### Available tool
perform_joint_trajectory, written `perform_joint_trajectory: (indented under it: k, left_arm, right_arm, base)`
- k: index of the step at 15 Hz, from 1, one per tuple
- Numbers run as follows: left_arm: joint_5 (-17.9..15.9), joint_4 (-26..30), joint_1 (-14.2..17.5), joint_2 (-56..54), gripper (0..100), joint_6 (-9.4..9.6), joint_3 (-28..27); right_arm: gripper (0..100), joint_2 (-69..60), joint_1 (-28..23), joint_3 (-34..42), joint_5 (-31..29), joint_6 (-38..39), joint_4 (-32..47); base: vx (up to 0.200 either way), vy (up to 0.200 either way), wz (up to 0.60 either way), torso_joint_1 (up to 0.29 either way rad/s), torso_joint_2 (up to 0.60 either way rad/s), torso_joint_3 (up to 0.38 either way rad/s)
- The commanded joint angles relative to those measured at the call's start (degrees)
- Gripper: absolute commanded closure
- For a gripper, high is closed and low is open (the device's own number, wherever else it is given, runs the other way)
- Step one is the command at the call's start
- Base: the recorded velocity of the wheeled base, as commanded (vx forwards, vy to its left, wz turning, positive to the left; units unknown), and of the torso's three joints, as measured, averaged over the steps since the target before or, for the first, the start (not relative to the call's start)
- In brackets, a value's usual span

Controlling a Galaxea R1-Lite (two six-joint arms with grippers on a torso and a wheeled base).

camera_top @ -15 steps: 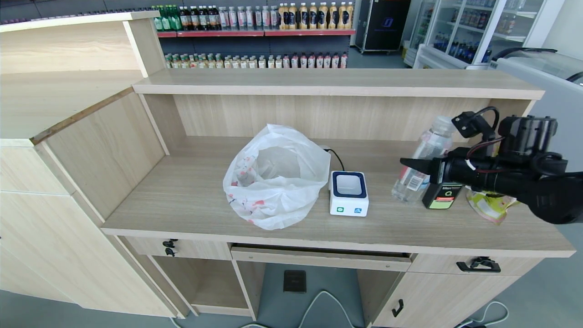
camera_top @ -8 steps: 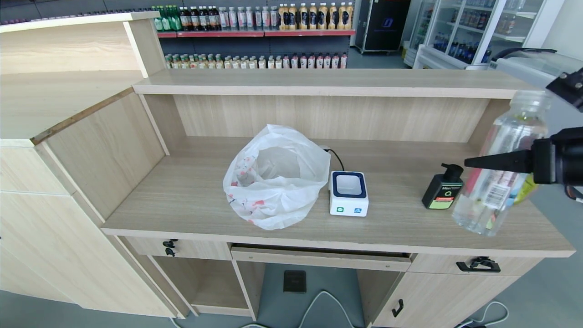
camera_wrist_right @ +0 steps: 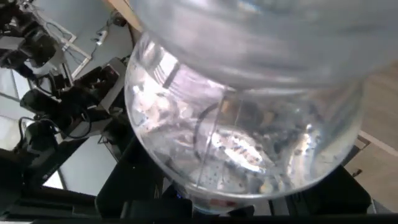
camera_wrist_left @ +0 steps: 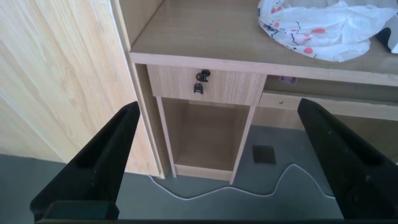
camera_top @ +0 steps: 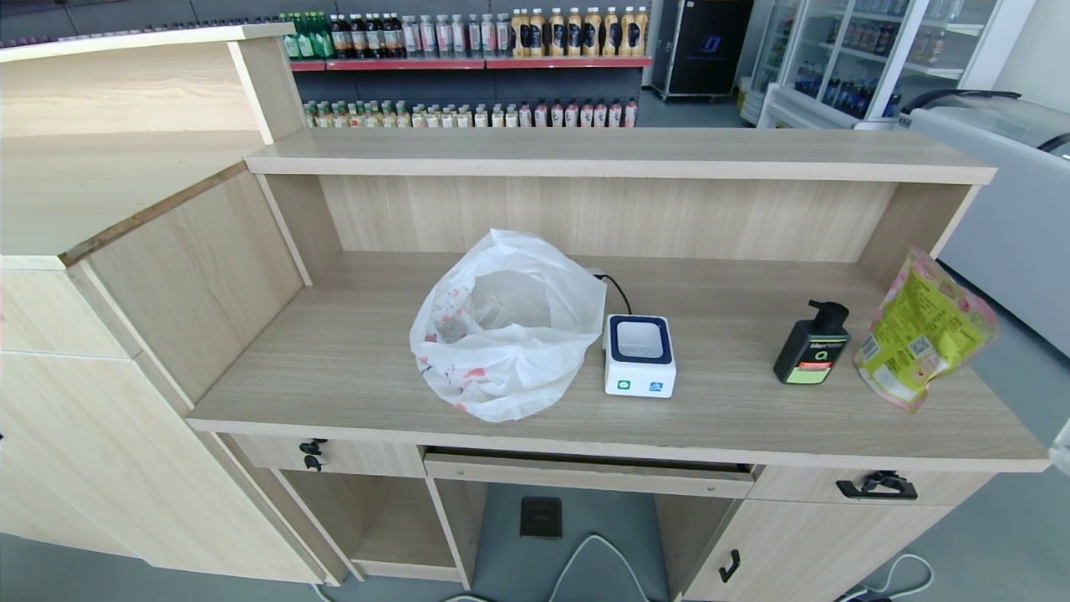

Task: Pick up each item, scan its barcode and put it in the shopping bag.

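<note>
Head view: the shopping bag stands open-mouthed on the counter, with the white scanner just beside it on the side of the right claw. Farther toward that side stand a black pump bottle and, near it, a green snack pouch propped at a tilt by the counter's end.

Left wrist view: the left claw gapes wide, with nothing between its fingers. It hangs above the level of the countertop. Straight beyond the gap are a keyed drawer and the cubby under it. The bag lies higher in view, past the claw and off to one side.

Right wrist view: the clear bottle sits hard up against the right claw, clamped in its grip and off the counter.
</note>
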Motion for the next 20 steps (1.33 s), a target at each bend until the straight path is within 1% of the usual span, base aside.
perform_joint_trajectory:
  k: [1, 3, 5, 7, 9, 10, 11, 13, 17, 20]
  left_arm:
    - [0.02, 0.0, 0.02, 0.0, 0, -0.04, 0.0]
    - [0.1, 0.0, 0.02, 0.0, 0, -0.04, 0.0]
    - [0.02, 0.0, 0.02, 0.0, 0, -0.04, 0.0]
    - [0.02, 0.0, 0.02, 0.0, 0, -0.04, 0.0]
    - [0.02, 0.0, 0.02, 0.0, 0, -0.04, 0.0]
    - [0.02, 0.0, 0.02, 0.0, 0, -0.04, 0.0]
    - [0.02, 0.0, 0.02, 0.0, 0, -0.04, 0.0]
    - [0.02, 0.0, 0.02, 0.0, 0, -0.04, 0.0]
    - [0.02, 0.0, 0.02, 0.0, 0, -0.04, 0.0]
    - [0.02, 0.0, 0.02, 0.0, 0, -0.04, 0.0]
  right_arm:
    - [100, -3.07, 3.87, -2.02, -0.11, 0.04, 1.65]
    - [100, -3.33, 4.92, -1.67, -0.55, 0.04, 1.73]
    - [100, -3.59, 4.83, -1.58, -1.34, 0.13, 1.73]
    - [100, -4.65, 4.57, -1.14, -1.69, 1.89, 1.73]
    - [100, -5.18, 4.48, -0.96, -3.8, 2.94, 1.82]
    - [100, -5.26, 4.48, -1.23, -6.61, 3.56, 1.82]
    - [100, -5.18, 4.4, -1.49, -7.49, 4.08, 1.73]
    - [100, -4.65, 4.4, -2.28, -9.95, 8.04, 1.47]
    - [100, -1.57, 4.4, -2.28, -10.48, 12.43, -1.34]
    - [100, -1.22, 4.57, -2.28, -10.13, 12.87, -2.66]
  base:
    - [0.0, 0.0, 0.0, 0.0, 0.0, 0.0]
    - [0.0, 0.0, 0.0, 0.0, 0.0, 0.0]
    - [0.0, 0.0, 0.0, 0.0, 0.0, 0.0]
    - [0.0, 0.0, 0.0, 0.0, 0.0, 0.0]
    - [0.0, 0.0, 0.0, 0.0, 0.0, 0.0]
    - [0.0, 0.0, 0.0, 0.0, 0.0, 0.0]
    - [0.0, 0.0, 0.0, 0.0, 0.0, 0.0]
    - [0.0, 0.0, 0.0, 0.0, 0.0, 0.0]
    - [0.0, 0.0, 0.0, 0.0, 0.0, 0.0]
    - [0.0, 0.0, 0.0, 0.0, 0.0, 0.0]
